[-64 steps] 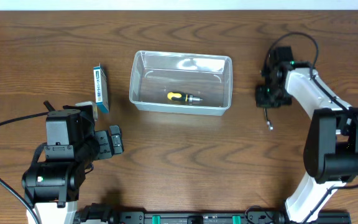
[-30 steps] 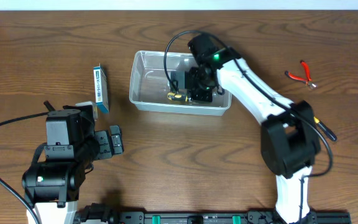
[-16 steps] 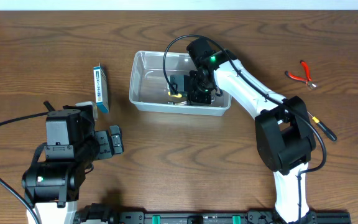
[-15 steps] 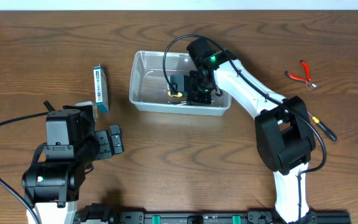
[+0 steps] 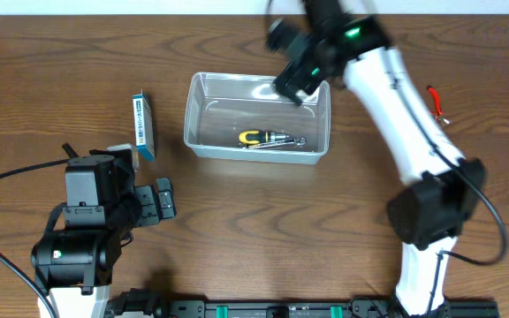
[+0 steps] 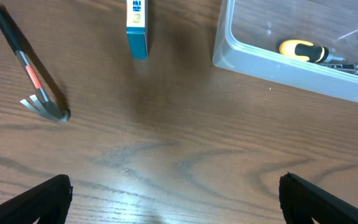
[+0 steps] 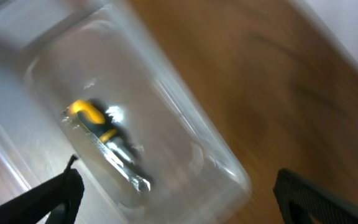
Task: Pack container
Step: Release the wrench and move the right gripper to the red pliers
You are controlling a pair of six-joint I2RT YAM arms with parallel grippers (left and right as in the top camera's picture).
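Note:
The clear container [image 5: 192, 113] sits mid-table. Inside it lies a yellow-and-black handled tool [image 5: 263, 139] with a thin metal piece at its tip. My right gripper [image 5: 292, 79] hangs open above the container's far right corner, holding nothing. The right wrist view is blurred: the container [image 7: 229, 168] and the yellow tool [image 7: 95, 121] lie below my right gripper [image 7: 179, 199], whose fingers stand wide apart. My left gripper [image 5: 162, 199] rests open at the near left, well away from the container [image 6: 278, 65]. In its own view the left gripper [image 6: 179, 205] is empty over bare wood.
A blue-and-white box [image 5: 144, 126] stands left of the container, also seen as the box [image 6: 137, 28] in the left wrist view. A small hand rake lies on the table left of it. Red pliers [image 5: 435, 99] peek out behind the right arm at the far right.
My right gripper has opened and risen out of the container toward its far right corner. The left arm has not moved.

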